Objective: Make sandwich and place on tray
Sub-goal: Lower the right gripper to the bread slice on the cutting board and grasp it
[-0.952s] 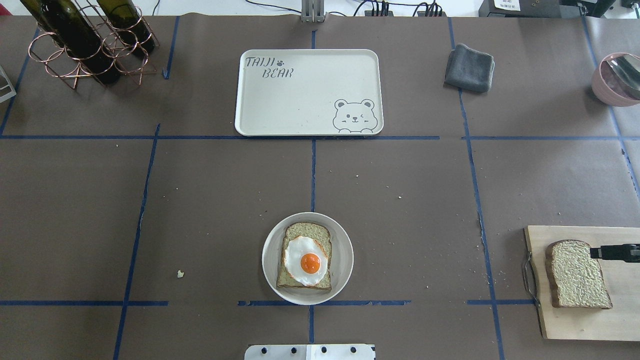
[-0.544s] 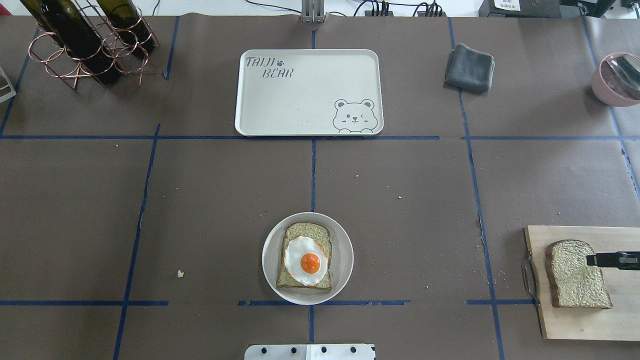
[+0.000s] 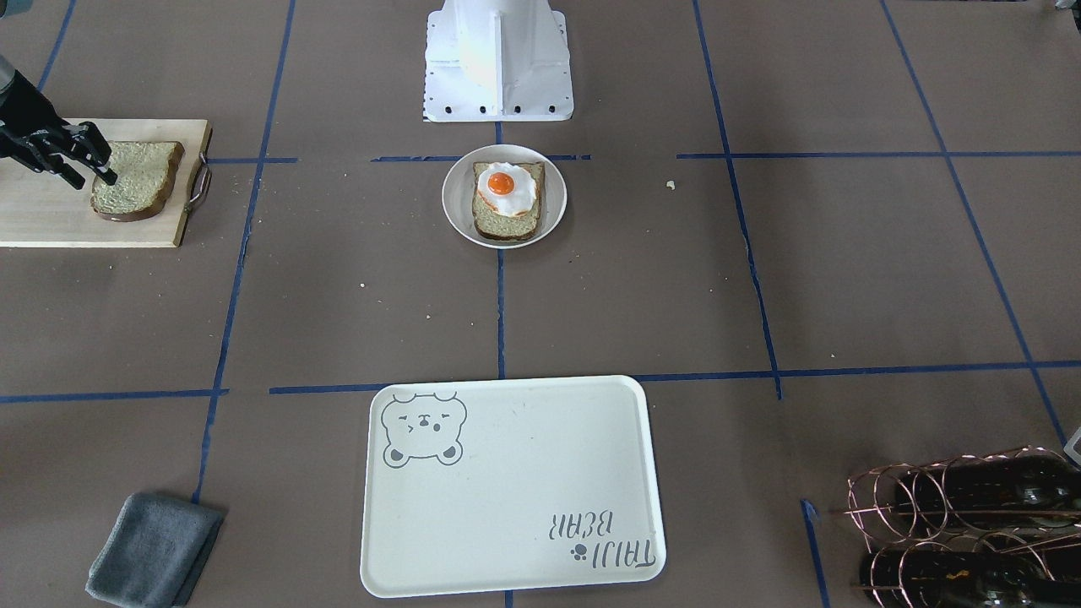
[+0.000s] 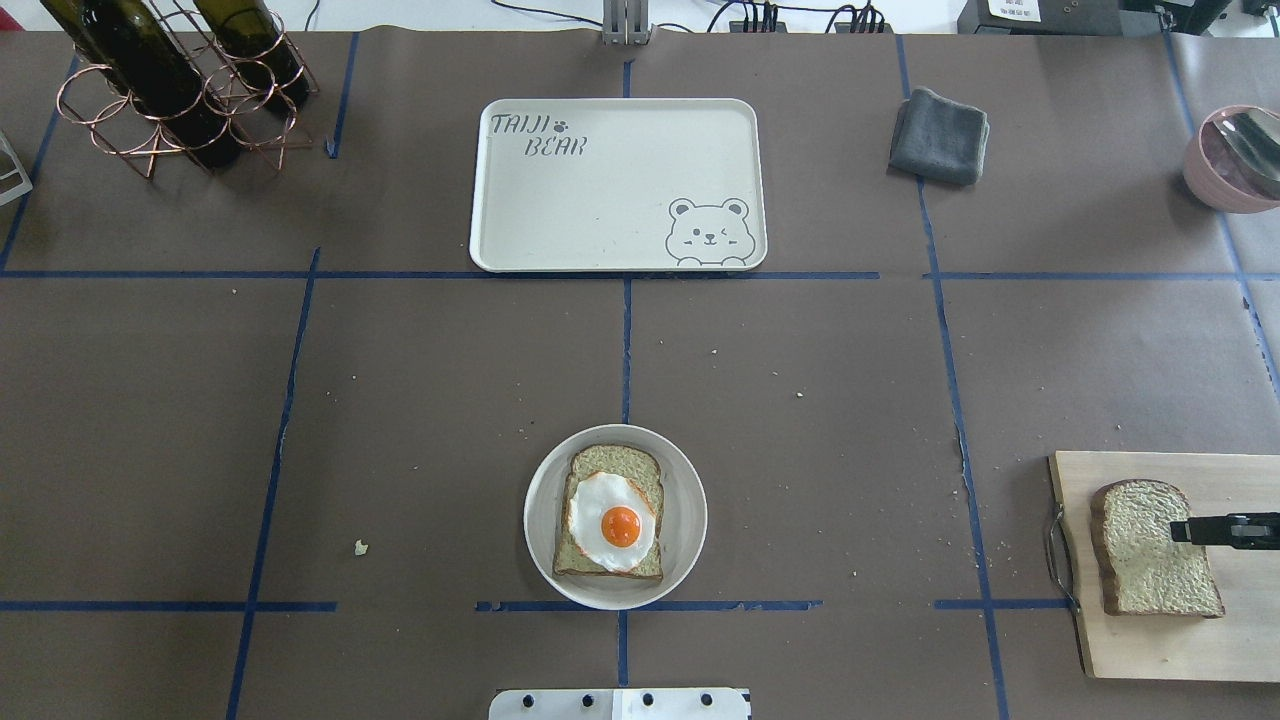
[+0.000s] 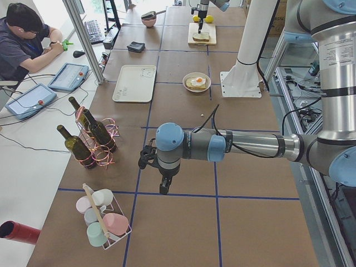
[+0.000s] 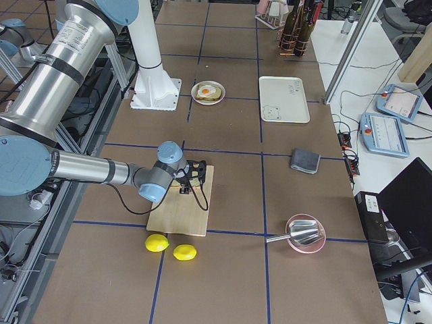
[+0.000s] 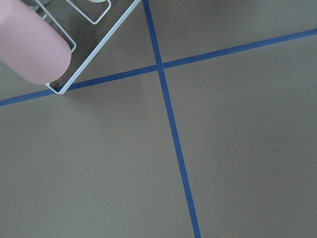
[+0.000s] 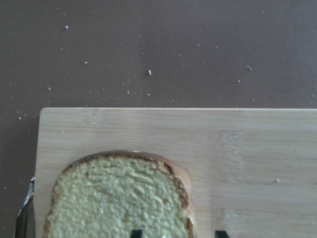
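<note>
One bread slice [image 4: 1150, 560] lies on the wooden board [image 4: 1150, 645] at the right. My right gripper [image 4: 1183, 530] is open and low over that slice's right side. In the right wrist view [image 8: 178, 233] one fingertip is over the bread [image 8: 116, 198] and the other over the board beside the crust. The second slice [image 4: 612, 465] lies in the round white plate [image 4: 690, 510] with the fried egg [image 4: 612, 522] on top. The tray [image 4: 600, 200] stands at the back centre. My left gripper [image 5: 161, 183] hangs far to the left; I cannot tell its state.
A copper rack of wine bottles [image 4: 180, 90] stands back left, a grey cloth [image 4: 938, 135] back right, and a pink bowl with a spoon [image 4: 1235, 160] far right. Two lemons [image 6: 172, 248] lie beyond the board. A wire rack of cups [image 5: 103, 219] stands near the left gripper.
My right gripper has shifted slightly towards the robot's side over the bread slice on the board. Nothing else has moved.
</note>
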You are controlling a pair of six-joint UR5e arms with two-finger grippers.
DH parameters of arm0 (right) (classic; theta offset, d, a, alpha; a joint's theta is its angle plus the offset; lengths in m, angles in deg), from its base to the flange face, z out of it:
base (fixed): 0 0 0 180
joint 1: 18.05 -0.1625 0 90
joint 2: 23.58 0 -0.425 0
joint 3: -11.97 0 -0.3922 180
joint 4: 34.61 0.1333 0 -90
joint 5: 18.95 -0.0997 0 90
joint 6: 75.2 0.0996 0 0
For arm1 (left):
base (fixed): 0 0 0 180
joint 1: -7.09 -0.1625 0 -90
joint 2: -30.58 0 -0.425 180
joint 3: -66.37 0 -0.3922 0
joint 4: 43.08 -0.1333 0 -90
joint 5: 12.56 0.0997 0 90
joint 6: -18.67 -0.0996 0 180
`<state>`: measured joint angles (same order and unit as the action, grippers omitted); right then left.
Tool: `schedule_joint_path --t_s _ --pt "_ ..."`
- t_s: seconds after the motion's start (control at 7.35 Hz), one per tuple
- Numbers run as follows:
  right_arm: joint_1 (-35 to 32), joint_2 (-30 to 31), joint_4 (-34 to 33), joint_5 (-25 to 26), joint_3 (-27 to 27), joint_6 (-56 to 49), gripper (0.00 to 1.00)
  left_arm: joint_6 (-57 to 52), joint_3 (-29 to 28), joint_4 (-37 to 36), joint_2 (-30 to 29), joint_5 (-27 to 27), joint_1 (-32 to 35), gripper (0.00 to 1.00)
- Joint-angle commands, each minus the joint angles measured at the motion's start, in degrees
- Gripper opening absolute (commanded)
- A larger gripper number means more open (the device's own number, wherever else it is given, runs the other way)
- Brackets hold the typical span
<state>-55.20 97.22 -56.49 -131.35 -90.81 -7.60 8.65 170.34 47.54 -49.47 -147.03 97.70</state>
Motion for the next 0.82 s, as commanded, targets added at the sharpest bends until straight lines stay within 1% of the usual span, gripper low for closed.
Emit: schedule_joint_path --t_s 0.0,0.14,0.27,0.41,0.68 --pt "0.7 -0.2 0.0 0.0 0.0 0.0 0.45 0.0 0.1 0.0 0.0 0.0 0.0 1.0" --pt "0.8 -0.2 0.0 0.0 0.0 0.0 0.34 0.0 0.0 0.0 0.0 0.0 0.0 1.0" --pt "0.8 -0.3 0.0 0.0 0.0 0.0 0.14 0.0 0.1 0.0 0.0 0.1 0.0 1.0" --pt "0.8 -0.3 0.3 0.0 0.0 -0.1 0.0 0.0 0.1 0.0 0.0 0.1 0.1 1.0" --pt "0.7 -0.3 0.4 -0.1 -0.1 -0.6 0.0 0.0 0.4 0.0 0.1 0.1 0.1 1.0"
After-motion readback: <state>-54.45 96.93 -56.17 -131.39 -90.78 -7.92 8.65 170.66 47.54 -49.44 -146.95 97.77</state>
